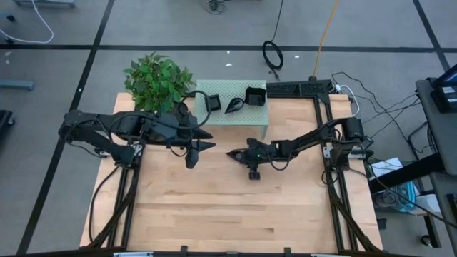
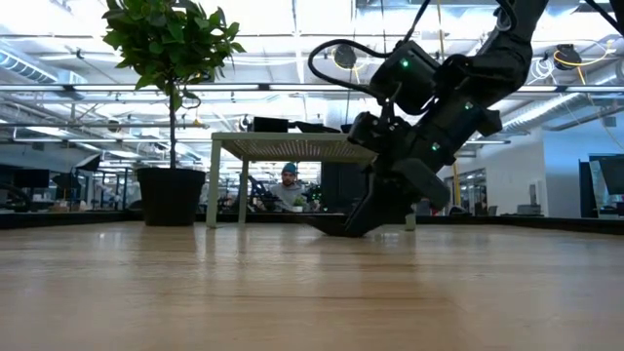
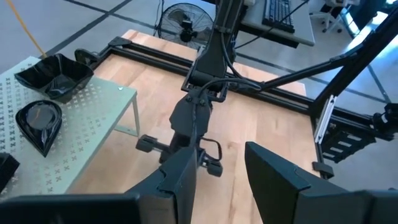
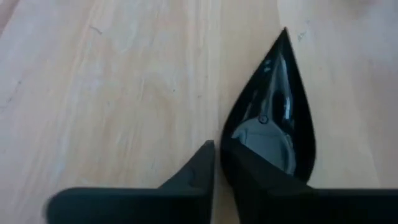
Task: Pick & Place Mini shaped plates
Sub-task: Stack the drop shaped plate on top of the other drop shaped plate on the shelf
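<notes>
A glossy black teardrop plate (image 4: 273, 118) lies on the wooden table (image 1: 214, 214), just in front of a pale green perforated stand (image 1: 253, 120) at the table's far edge. The plate's pointed tip aims away from the right gripper (image 4: 217, 155), whose 2 dark fingers are pinched on the plate's rounded rim, 1 finger inside the bowl and 1 outside. In the low view the plate's edge appears to rest on the wood, so the lift has not begun.

On top of the stand sit 3 more plates: a square plate (image 1: 213, 101) at the end nearest the plant (image 1: 158, 80), a second teardrop (image 1: 234, 106) in the middle, and a wavy plate (image 1: 255, 96) at the far end.

The left gripper (image 1: 203, 140) waits in front of the stand's plant end, above the table, jaws parted and holding nothing.

Judged from here, the step is lifting the pinched teardrop onto the stand. The rim is thin and slick, so rise straight and slowly, keep the plate level, clear the stand's edge fully, and set it down on a bare patch apart from the 3 plates.
</notes>
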Controlling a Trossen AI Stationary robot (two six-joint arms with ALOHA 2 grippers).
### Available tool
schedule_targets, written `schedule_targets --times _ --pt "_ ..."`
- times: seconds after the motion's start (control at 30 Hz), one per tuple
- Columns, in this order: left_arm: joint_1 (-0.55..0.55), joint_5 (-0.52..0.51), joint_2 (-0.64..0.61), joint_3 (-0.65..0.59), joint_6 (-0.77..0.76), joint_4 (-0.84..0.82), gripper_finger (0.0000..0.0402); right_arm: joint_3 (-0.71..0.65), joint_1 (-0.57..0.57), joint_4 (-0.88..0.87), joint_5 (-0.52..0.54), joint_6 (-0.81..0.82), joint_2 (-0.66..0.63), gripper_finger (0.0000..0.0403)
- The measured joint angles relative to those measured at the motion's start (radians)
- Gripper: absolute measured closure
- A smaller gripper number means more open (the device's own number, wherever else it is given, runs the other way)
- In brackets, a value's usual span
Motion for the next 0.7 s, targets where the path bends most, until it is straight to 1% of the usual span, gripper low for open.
schedule_targets --times 0.03,0.1,0.23,0.37,0.53,0.7 --pt "0.0 0.0 0.0 0.0 -0.006 0.0 0.0261 0.0 0.0 0.0 0.001 0.011 0.0 0.0389" --pt "0.0 0.0 0.0 0.0 -0.006 0.0 0.0261 0.0 0.0 0.001 0.003 0.036 0.0 0.0397" --pt "0.0 0.001 0.0 0.0 -0.029 0.0 0.0261 0.0 0.005 0.01 0.004 0.074 0.001 0.04" --pt "-0.003 0.002 0.0 0.0 -0.038 0.0 0.0261 -0.004 0.018 -0.003 0.004 0.073 -0.041 0.0402" --pt "-0.008 0.002 0.0 0.0 -0.057 0.0 0.0261 -0.002 0.034 -0.039 -0.002 0.026 -0.161 0.0402" --pt "-0.009 0.008 0.0 0.0 -0.056 0.0 0.0261 -0.001 0.033 -0.124 -0.001 -0.06 -0.334 0.0403"
